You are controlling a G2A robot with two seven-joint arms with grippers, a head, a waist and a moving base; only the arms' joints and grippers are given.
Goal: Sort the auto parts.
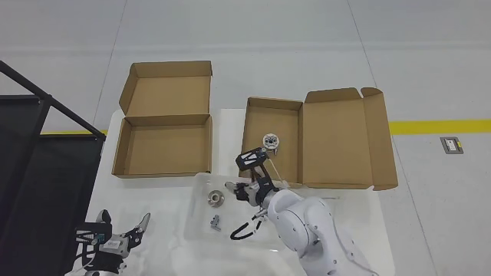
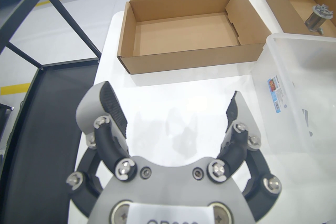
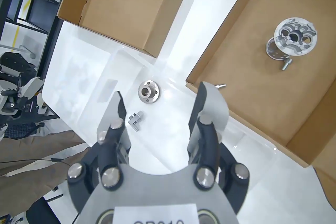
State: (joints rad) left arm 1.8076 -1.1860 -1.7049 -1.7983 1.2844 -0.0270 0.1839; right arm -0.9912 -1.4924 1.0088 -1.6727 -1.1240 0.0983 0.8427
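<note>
A round metal flange (image 3: 149,91) and a small metal bracket (image 3: 136,120) lie in a clear plastic bin (image 3: 115,62) at the table's middle front. My right gripper (image 3: 161,96) hangs open above the bin, next to the flange (image 1: 215,197) and bracket (image 1: 215,222). A spool-shaped metal part (image 3: 294,37) stands in the right cardboard box (image 3: 262,109) with a bolt (image 3: 286,63) beside it and a second small bolt (image 3: 221,85) near the box's wall. My left gripper (image 2: 170,93) is open and holds nothing, over the table's front left corner (image 1: 123,224).
The left cardboard box (image 2: 183,33) holds nothing, and its lid stands open at the back. The right box's lid (image 1: 349,138) lies flat to the right. A black rack (image 1: 38,169) stands left of the table. White table (image 2: 162,104) shows between the left box and the bin (image 2: 296,78).
</note>
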